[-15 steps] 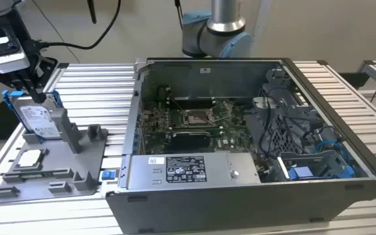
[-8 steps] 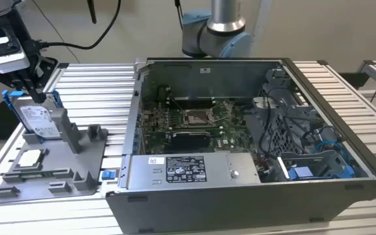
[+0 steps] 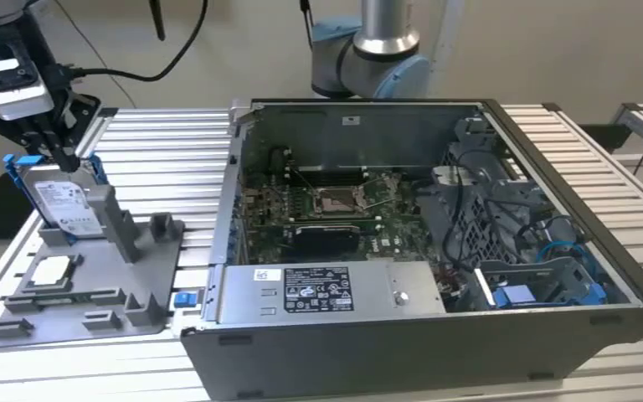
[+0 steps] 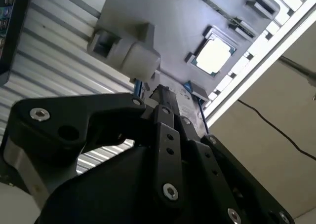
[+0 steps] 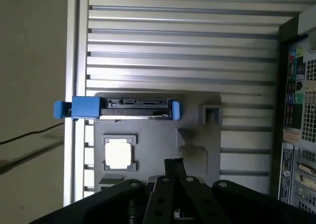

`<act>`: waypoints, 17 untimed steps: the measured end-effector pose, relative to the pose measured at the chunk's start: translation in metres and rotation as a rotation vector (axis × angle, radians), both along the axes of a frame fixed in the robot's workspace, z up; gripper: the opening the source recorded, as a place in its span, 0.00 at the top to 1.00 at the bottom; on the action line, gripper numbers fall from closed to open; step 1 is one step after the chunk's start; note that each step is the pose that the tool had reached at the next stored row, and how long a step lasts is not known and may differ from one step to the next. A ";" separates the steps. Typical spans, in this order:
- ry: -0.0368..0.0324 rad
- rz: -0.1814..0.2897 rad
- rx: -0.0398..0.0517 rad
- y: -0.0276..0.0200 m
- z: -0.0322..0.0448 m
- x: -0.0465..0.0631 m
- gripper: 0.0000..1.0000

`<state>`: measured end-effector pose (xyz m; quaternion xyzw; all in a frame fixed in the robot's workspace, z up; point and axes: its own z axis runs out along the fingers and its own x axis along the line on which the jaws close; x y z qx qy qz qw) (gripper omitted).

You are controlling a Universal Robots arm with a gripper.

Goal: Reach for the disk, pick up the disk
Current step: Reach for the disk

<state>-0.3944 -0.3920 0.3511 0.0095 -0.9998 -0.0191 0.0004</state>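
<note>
Upper left, gripper at disk top; it is closed. An off-centre grip could jam the disk in holder.

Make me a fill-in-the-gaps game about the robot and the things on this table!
1. The plastic frame around the disk is coloured ___.
2. The disk stands ___ in the grey holder, not lying flat.
3. The gripper is nearest to the top edge of the ___.
4. The open computer case sits to the exterior view's ___ of the holder.

Missing words: blue; upright; disk; right.
</note>
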 end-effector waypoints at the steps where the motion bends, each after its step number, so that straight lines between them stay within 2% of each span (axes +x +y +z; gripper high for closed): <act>1: 0.0000 0.000 0.0000 0.0044 -0.0001 -0.001 1.00; 4: -0.0003 0.000 0.0000 0.0155 -0.0006 -0.010 1.00; 11: -0.0002 0.000 0.0000 0.0335 -0.0015 -0.040 1.00; 14: -0.0002 0.000 0.0000 0.0390 -0.0019 -0.054 1.00; 17: -0.0002 0.001 0.0000 0.0414 -0.0020 -0.064 1.00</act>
